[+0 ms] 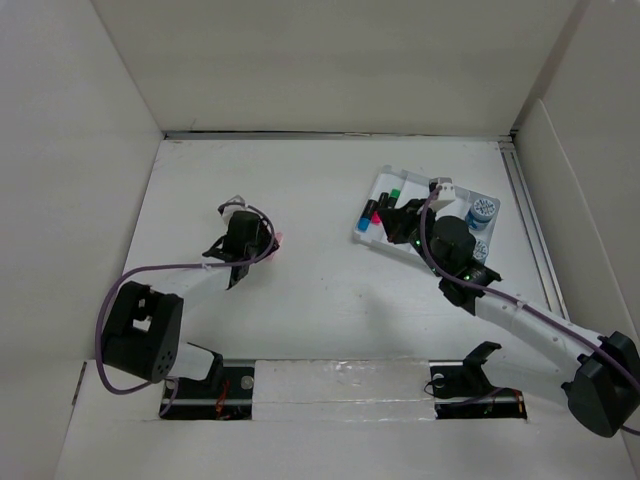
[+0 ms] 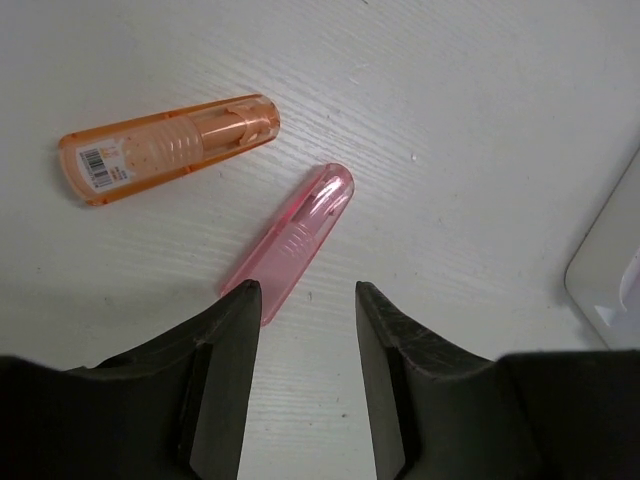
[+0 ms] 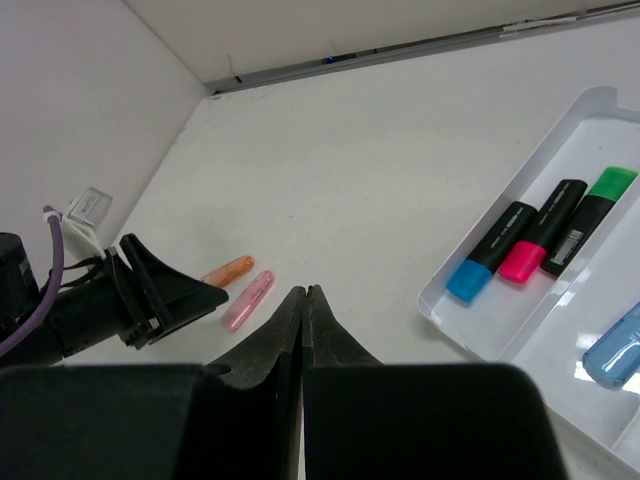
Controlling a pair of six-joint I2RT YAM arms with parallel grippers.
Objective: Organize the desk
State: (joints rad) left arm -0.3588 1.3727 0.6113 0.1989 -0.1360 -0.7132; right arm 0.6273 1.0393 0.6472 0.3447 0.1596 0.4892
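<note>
Now, pink tube [image 2: 292,240]: seen lying diagonally, just upper left of jaws.
left gripper [image 2: 305,292]: nearer, narrowly parted, empty.
right gripper [image 3: 304,295]: closed, empty.

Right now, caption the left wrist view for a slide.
Open left gripper by a pink tube, orange tube beside it, on the desk.

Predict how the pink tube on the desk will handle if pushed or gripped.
The pink tube looks round and smooth, so a nudge would probably roll it sideways. Translucent plastic suggests it is light and rigid, perhaps slippery in a grip.
</note>
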